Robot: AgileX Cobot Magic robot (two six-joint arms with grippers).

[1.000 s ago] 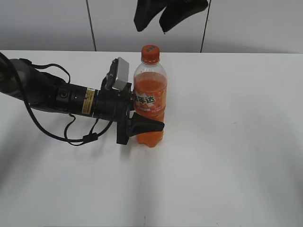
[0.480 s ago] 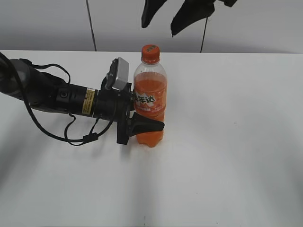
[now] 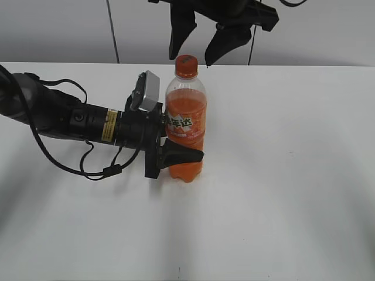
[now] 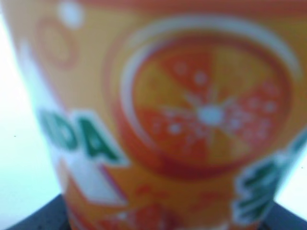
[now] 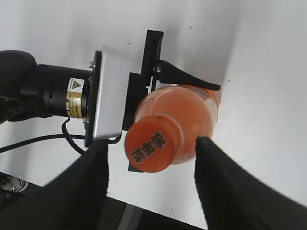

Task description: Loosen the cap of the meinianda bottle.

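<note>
The meinianda bottle stands upright on the white table, full of orange drink, with its orange cap on top. My left gripper is shut on the bottle's lower body from the left; the label fills the left wrist view. My right gripper is open, hanging just above the cap with a finger on each side. In the right wrist view the cap lies between the two open fingers, with the bottle below it.
The left arm with its cables lies across the table's left half. The white table stretches to the right and front. A grey panelled wall stands behind.
My right gripper has come down from the top of the view towards the cap, fingers now straddling it. The left gripper and bottle have not moved.
</note>
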